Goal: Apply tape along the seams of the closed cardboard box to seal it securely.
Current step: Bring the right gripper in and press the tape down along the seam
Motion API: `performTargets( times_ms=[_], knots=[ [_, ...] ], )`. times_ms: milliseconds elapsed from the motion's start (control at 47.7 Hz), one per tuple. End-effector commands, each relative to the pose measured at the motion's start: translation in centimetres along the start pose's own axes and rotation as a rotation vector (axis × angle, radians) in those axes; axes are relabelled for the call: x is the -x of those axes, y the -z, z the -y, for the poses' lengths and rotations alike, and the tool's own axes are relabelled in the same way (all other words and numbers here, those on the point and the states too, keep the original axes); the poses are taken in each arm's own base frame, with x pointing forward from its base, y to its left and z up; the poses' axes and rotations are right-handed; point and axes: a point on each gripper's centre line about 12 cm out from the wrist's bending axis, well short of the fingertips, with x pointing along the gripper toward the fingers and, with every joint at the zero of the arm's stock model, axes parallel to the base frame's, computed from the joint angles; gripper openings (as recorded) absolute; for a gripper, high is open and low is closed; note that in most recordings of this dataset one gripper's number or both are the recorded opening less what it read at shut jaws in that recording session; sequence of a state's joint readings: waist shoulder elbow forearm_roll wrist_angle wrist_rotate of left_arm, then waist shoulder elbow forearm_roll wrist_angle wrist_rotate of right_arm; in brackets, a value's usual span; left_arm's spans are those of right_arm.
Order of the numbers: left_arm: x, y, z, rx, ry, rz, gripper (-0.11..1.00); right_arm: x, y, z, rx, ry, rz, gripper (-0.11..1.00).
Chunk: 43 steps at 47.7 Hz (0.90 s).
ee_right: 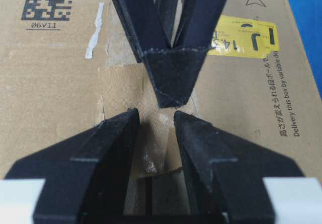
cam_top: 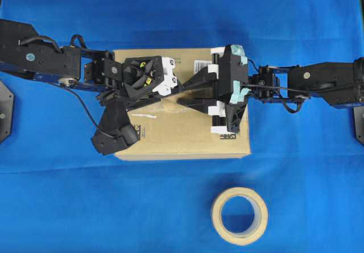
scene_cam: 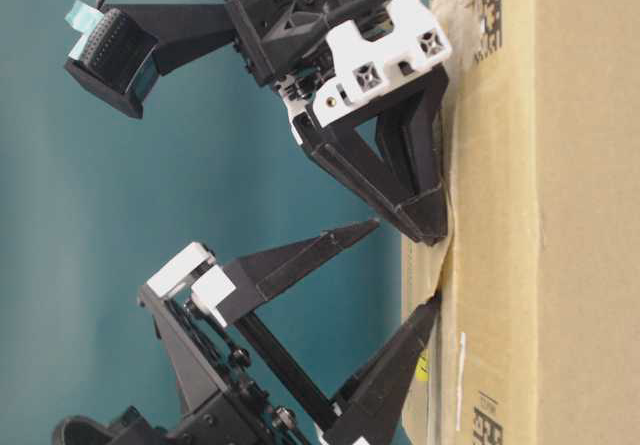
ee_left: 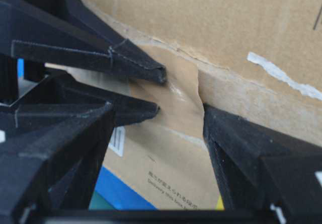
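**Ana:** Black fingers point(ee_right: 108, 148) of the right gripper point(ee_right: 156, 128) fill the bottom of its wrist view, spread apart, with the square of tape point(ee_right: 123, 90) lying flat between and just ahead of them.

**Ben:** So nothing is clamped?

**Ana:** Nothing that I can see. The left gripper point(ee_left: 181, 98) has its jaws apart too; in the table-level view one finger point(scene_cam: 410, 350) rests its tip on the cardboard box point(scene_cam: 580, 215) and the other stands well clear of it.

**Ben:** Why meet in the middle like that?

**Ana:** My guess is pressing. The tape sits over the seam point(ee_left: 166, 45) at the centre of the lid, and both tips bear on or just beside it, probably to rub it down.

**Ben:** Is it flat?

**Ana:** Not quite; the left wrist view shows a crease in it.

**Ben:** Anything else about?

**Ana:** From overhead, a tape roll point(cam_top: 239, 215) lies at about five o'clock from the box, well apart on the blue cloth point(cam_top: 57, 207). A yellow sticker point(ee_right: 244, 35) sits between ten and eleven o'clock from the tape.
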<state>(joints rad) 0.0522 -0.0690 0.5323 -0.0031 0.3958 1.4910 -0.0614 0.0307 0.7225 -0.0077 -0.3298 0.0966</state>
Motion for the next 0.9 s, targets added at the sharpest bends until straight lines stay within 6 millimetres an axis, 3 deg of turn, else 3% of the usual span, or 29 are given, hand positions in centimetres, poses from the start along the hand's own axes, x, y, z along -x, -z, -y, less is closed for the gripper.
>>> performTargets(
  times_ms=[0, 336, 881],
  knots=[
    [0.49, 0.15, -0.77, -0.005, 0.003, -0.006, 0.68, 0.08, -0.84, -0.07, 0.000, -0.002, 0.024, 0.38],
    [0.51, 0.81, -1.01, -0.111, 0.053, -0.068, 0.68, 0.15, -0.52, -0.41, 0.004, -0.010, 0.018, 0.38],
    [0.49, 0.95, -0.83, -0.118, 0.100, -0.080, 0.68, 0.15, -0.52, -0.41, 0.004, -0.010, 0.018, 0.38]
  ],
)
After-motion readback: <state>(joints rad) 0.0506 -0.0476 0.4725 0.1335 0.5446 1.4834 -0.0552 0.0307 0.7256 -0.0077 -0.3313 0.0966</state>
